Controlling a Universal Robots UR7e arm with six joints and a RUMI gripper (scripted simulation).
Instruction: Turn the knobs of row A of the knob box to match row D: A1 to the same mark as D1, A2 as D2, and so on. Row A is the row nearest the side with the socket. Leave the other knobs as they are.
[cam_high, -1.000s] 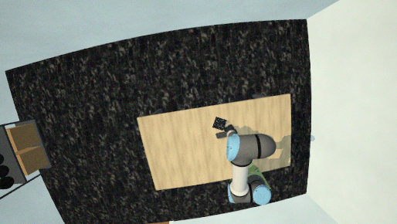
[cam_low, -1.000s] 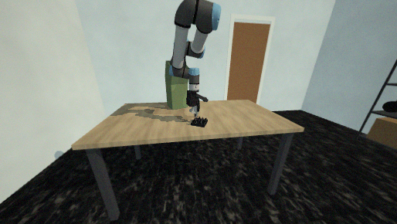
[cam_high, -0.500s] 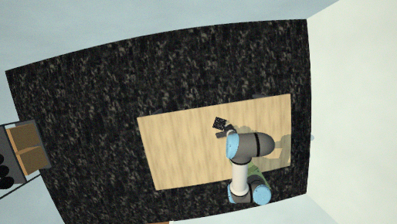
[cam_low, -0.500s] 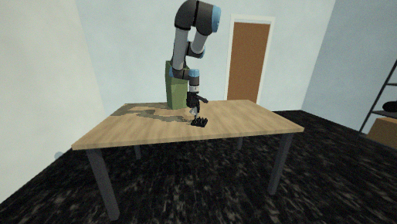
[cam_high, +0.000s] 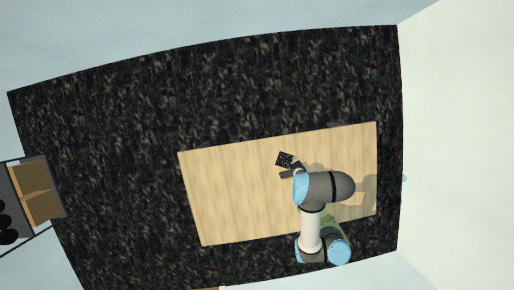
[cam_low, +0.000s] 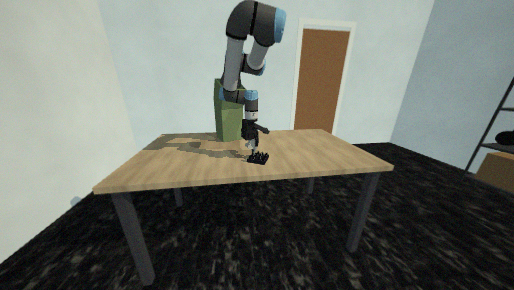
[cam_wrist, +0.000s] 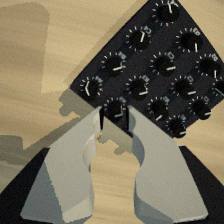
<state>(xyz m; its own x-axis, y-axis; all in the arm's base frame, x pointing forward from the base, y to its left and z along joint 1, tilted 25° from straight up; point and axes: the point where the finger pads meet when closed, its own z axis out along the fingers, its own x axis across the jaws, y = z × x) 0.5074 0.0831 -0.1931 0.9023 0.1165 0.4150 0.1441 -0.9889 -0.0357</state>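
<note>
While the knob box (cam_high: 284, 159) (cam_low: 258, 159) (cam_wrist: 126, 76) lies diagonally in wrist view | long axis unclear | pincer (cam_high: 294, 160) (cam_low: 253, 151) (cam_wrist: 114, 108) narrowly parted

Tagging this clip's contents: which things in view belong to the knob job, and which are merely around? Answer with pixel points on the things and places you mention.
Part of the job:
- knob box (cam_high: 284, 159) (cam_low: 258, 159) (cam_wrist: 150, 75)
- end effector (cam_high: 291, 169) (cam_low: 253, 151) (cam_wrist: 114, 108), at the box
- table (cam_high: 230, 195) (cam_low: 320, 150) (cam_wrist: 30, 110), supporting the box

Just around:
- brown door (cam_low: 322, 80)
- dark shelf rack (cam_low: 487, 129)
- cardboard box (cam_low: 495, 167)
</note>
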